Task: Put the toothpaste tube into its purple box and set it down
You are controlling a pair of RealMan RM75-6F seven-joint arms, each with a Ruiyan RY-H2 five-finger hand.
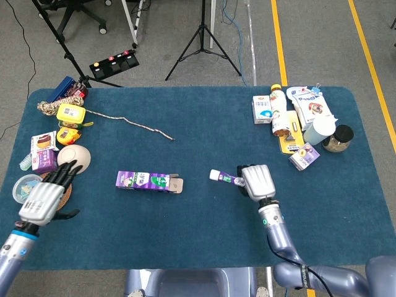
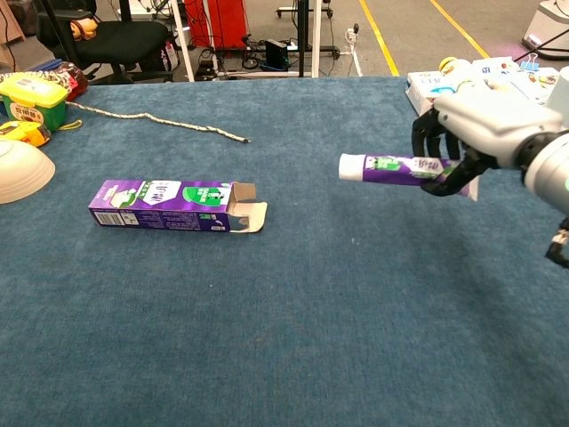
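Note:
The purple toothpaste box (image 1: 148,180) (image 2: 174,205) lies flat on the blue table left of centre, its open flap end facing right. My right hand (image 1: 257,180) (image 2: 476,133) grips the tail of the toothpaste tube (image 1: 224,178) (image 2: 391,167) and holds it level above the table, white cap pointing left toward the box. My left hand (image 1: 46,195) hovers at the table's left edge, fingers spread, holding nothing; the chest view does not show it.
A bowl (image 1: 74,159) (image 2: 18,169), woven coaster (image 1: 65,185), snack packs and a yellow container (image 1: 70,114) crowd the left side. A rope (image 1: 133,122) runs across the back. Bottles, cartons and a jar (image 1: 339,137) cluster at the back right.

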